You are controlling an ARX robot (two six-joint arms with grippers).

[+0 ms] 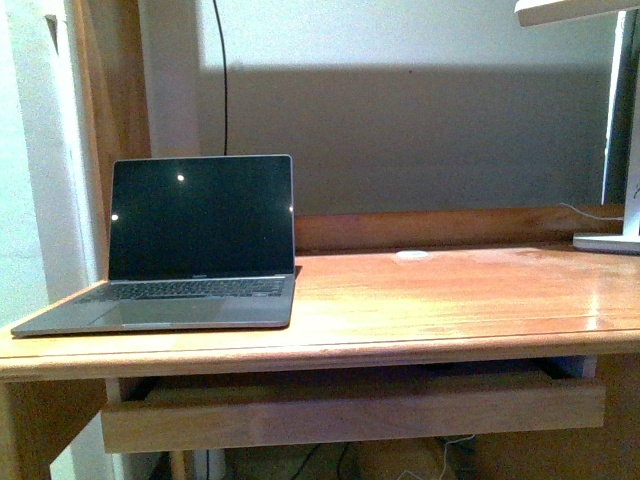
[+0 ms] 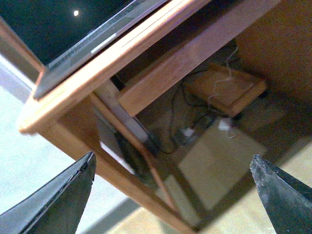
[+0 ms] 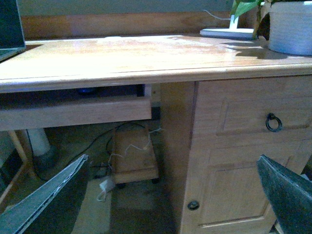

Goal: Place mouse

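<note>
Honey-coloured wooden desk (image 1: pixel 450 300), grey wall (image 1: pixel 420 130) behind, open grey laptop (image 1: pixel 200 240) at left; dim dark shape (image 3: pixel 85 90) in pull-out tray (image 3: pixel 73 114). Left gripper (image 2: pixel 170 195), right gripper (image 3: pixel 170 195): fingers spread, empty.

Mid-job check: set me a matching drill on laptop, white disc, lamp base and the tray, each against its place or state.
Things:
1. laptop
2. white disc
3. lamp base
4. tray

Places or states:
A. beneath the desktop
B. left end of the desktop, lid open, screen dark
C. far right edge of the desktop
D. mid-desktop, near the back

Pairs: 1-B, 2-D, 3-C, 4-A
</note>
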